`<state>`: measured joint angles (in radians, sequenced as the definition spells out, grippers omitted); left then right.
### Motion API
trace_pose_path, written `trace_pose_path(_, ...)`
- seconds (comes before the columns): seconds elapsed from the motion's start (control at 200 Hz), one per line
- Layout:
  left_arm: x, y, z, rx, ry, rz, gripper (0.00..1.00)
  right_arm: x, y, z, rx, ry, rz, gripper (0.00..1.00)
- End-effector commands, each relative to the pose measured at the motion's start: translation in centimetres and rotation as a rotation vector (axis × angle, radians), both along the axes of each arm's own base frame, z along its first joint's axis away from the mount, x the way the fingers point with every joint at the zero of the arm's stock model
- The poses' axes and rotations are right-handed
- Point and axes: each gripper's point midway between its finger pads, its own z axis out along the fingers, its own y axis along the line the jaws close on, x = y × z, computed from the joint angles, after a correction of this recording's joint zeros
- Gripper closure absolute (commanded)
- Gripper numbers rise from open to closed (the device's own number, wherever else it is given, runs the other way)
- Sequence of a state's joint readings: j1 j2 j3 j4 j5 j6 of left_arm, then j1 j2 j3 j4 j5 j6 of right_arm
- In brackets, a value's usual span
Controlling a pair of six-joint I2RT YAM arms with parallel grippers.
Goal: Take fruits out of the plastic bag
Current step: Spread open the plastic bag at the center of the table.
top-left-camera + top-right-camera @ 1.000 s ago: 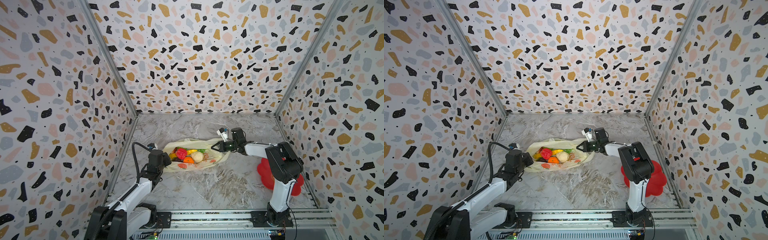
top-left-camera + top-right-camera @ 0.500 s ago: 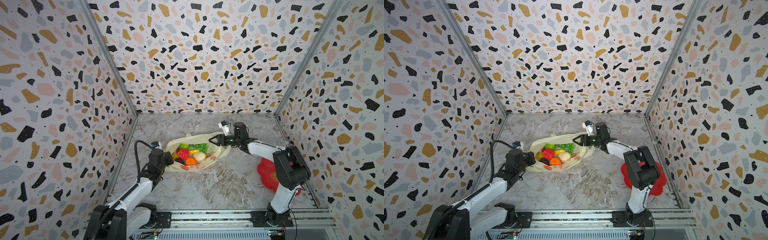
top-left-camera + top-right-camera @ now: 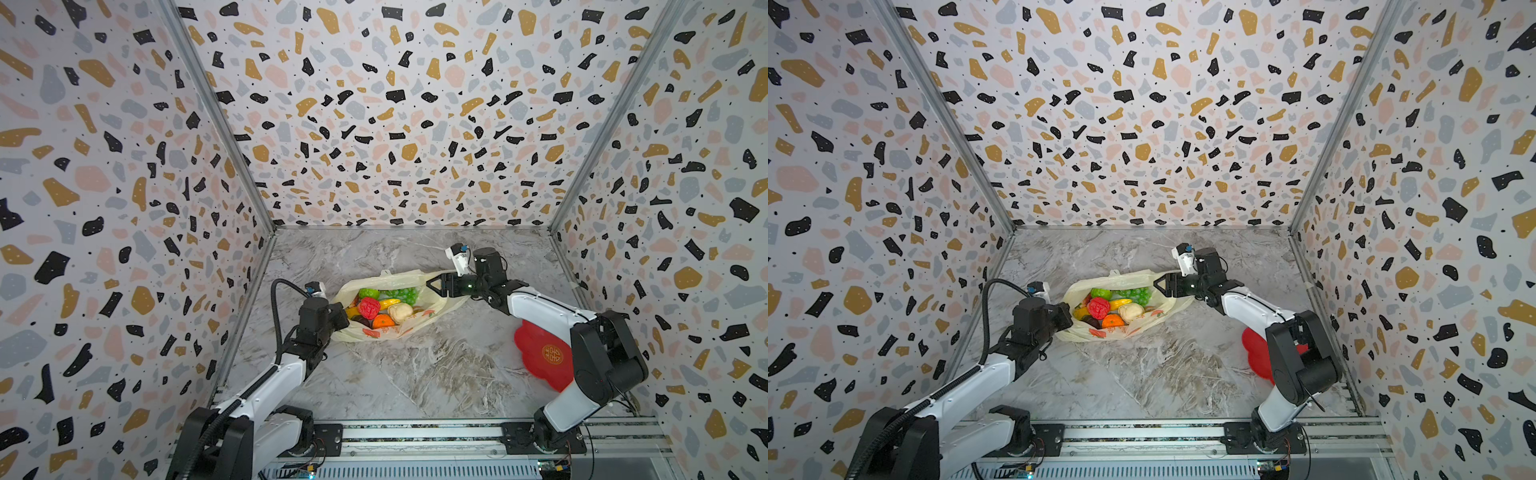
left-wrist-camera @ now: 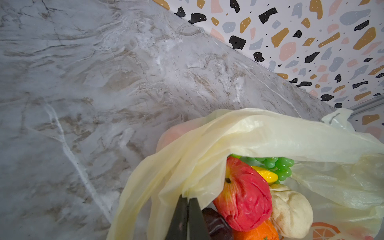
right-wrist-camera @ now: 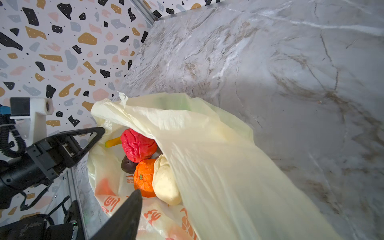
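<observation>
Plastic bag (image 3: 446, 303) lies mid-way across the marble table (image 3: 415, 374), its mouth gaping upward. Nearest us, our left arm stretches low from the rail (image 3: 415, 432), with the left gripper (image 4: 187, 200) pressed together on the film of the bag's near-left rim. Past it, the fruits (image 3: 380, 309) sit heaped inside the bag. Farther off, our right arm bends at a raised elbow and reaches the far-right rim. The right gripper (image 3: 433, 285) is spread: one finger (image 5: 128, 214) shows at the mouth, and film covers the other.

plastic bag (image 3: 446, 302) mouth lifted — wider, grapes (image 3: 401, 294) showing
</observation>
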<state>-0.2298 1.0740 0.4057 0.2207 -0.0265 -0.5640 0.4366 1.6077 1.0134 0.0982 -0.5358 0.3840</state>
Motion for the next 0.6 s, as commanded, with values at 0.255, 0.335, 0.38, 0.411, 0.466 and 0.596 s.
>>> trace_pose_path(0.255, 1.2, -2.4, 2.5, 0.013, -0.089, -0.065, 1.00, -0.6, 3.0, -0.4, -0.002, -0.018, 0.092, 0.62)
trace_pose_path(0.335, 1.1, -1.8, 2.1, 0.034, -0.075, -0.035, 1.00, 0.3, 2.6, -0.3, 0.030, -0.016, 0.086, 0.64)
trace_pose_path(0.38, 1.1, -1.7, 1.8, 0.037, -0.067, -0.035, 1.00, 0.5, 2.5, -0.2, 0.031, -0.014, 0.088, 0.62)
trace_pose_path(0.411, 1.1, -1.8, 1.7, 0.035, -0.064, -0.039, 1.00, 0.4, 2.7, -0.3, 0.021, -0.017, 0.095, 0.58)
trace_pose_path(0.466, 1.1, -2.0, 1.6, 0.028, -0.063, -0.044, 1.00, 0.3, 3.1, -0.2, -0.015, -0.037, 0.091, 0.53)
trace_pose_path(0.596, 1.1, -1.9, 1.8, 0.031, -0.072, -0.043, 1.00, -0.8, 3.9, -0.8, -0.113, -0.068, 0.075, 0.44)
